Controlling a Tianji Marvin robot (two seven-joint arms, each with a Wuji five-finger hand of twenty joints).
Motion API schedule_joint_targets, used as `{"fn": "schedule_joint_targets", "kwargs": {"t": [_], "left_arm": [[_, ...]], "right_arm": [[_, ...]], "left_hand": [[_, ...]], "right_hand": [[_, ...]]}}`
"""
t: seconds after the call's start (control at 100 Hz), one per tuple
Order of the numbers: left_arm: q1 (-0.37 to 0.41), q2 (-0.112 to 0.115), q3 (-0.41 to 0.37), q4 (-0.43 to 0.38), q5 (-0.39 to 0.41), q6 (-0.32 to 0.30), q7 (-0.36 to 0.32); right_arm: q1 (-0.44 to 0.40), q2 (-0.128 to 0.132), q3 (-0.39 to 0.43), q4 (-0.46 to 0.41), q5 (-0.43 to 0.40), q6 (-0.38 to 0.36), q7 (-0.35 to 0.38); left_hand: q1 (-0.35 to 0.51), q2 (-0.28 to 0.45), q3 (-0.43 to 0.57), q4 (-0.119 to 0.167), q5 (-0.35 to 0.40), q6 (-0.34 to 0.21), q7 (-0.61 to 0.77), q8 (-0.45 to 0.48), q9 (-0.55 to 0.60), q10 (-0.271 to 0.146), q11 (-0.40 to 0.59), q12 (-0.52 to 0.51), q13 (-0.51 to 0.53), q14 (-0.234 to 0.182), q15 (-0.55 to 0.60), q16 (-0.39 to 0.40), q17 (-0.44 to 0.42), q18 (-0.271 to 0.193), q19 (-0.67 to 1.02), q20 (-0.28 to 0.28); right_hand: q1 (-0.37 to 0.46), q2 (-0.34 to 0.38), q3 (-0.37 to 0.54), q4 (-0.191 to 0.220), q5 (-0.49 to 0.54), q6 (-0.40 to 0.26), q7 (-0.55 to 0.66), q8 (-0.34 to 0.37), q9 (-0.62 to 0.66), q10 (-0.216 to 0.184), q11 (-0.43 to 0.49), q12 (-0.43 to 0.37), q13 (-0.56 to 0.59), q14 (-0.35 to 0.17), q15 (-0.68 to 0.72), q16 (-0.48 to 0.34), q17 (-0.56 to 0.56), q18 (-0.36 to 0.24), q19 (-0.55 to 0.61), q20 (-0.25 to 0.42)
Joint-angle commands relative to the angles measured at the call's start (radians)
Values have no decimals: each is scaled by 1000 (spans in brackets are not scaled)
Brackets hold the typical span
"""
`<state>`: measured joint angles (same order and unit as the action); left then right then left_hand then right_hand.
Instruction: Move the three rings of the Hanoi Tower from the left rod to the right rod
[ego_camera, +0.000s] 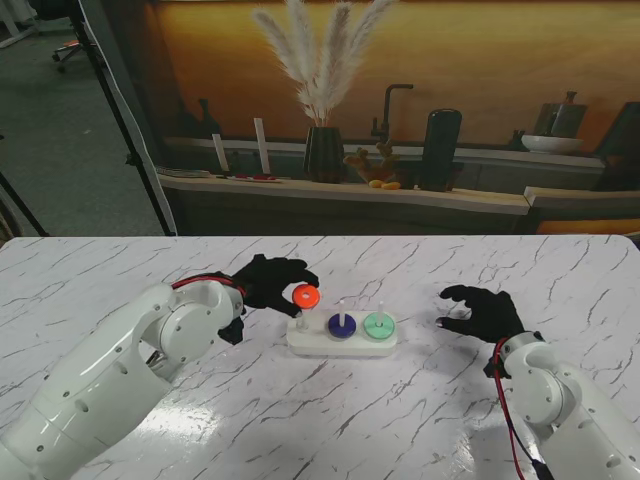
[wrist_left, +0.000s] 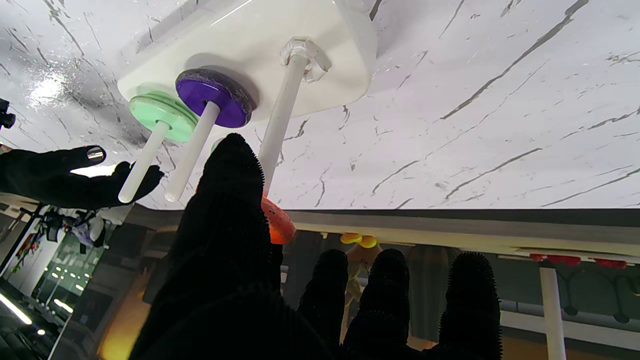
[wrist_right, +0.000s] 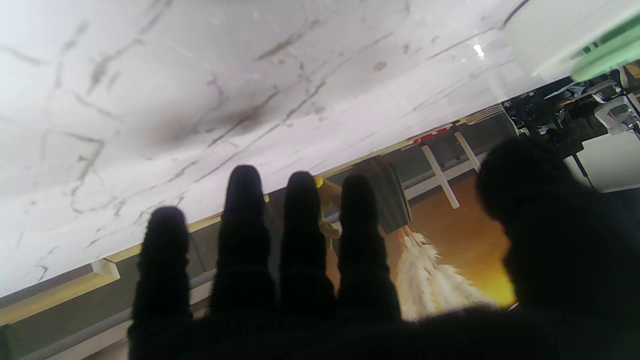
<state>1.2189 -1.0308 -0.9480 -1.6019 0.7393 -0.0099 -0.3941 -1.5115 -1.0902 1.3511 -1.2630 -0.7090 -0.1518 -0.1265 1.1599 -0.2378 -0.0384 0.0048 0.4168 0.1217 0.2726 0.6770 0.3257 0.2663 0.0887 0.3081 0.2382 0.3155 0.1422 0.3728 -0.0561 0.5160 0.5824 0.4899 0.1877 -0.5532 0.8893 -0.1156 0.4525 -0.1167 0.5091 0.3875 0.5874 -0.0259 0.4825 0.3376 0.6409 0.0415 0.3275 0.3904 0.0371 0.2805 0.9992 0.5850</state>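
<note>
A: What is nearest to the camera?

B: In the left wrist view, the black glove of the left hand (wrist_left: 240, 280). Its thumb (wrist_left: 231, 185) presses on the orange ring (wrist_left: 277, 220), so this hand is closed on the ring. The other fingertips stand free.

A: Where is this ring seen from the stand?

B: The left hand (ego_camera: 268, 283) holds the orange ring (ego_camera: 306, 295) in the air, over the left rod (ego_camera: 300, 318) of the white base (ego_camera: 342, 340). The left wrist view shows the ring at the top end of that rod (wrist_left: 282, 110). I cannot tell if the rod passes through the hole.

A: And the other rings?

B: The purple ring (ego_camera: 341, 325) lies on the middle rod, at the bottom. The green ring (ego_camera: 377, 324) lies on the right rod, also at the bottom.

A: The right hand?

B: The right hand (ego_camera: 482, 312) hovers over the marble table (ego_camera: 420, 420), to the right of the base and apart from it. Its fingers are spread and it holds nothing.
</note>
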Motion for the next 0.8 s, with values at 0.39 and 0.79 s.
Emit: {"fn": "schedule_joint_targets", "kwargs": {"t": [0.39,0.79], "left_arm": [[30,1,-30,-10,10,-2,-11],[25,1,-20,-7,1,2,-15]], "right_arm": [[-8,-7,-2,-6,1,-3,4],[-8,-7,-2,-7,0,-1,4]], "left_hand": [[59,83,31,-15,51,-41,45,10,18,-3,-7,19,14,11,-2,13,-12,45,35,-12],[57,85,30,-15,51,-39,42,10,17,-3,-8,18,13,13,-3,13,-14,43,33,-12]], "right_hand": [[-2,-9,9,36,19,5,1,16,18,1,15,6,8,-23,12,8,-15,101,23,7],[-3,-8,10,36,19,6,1,16,18,2,16,6,8,-24,13,8,-15,102,24,8]]}}
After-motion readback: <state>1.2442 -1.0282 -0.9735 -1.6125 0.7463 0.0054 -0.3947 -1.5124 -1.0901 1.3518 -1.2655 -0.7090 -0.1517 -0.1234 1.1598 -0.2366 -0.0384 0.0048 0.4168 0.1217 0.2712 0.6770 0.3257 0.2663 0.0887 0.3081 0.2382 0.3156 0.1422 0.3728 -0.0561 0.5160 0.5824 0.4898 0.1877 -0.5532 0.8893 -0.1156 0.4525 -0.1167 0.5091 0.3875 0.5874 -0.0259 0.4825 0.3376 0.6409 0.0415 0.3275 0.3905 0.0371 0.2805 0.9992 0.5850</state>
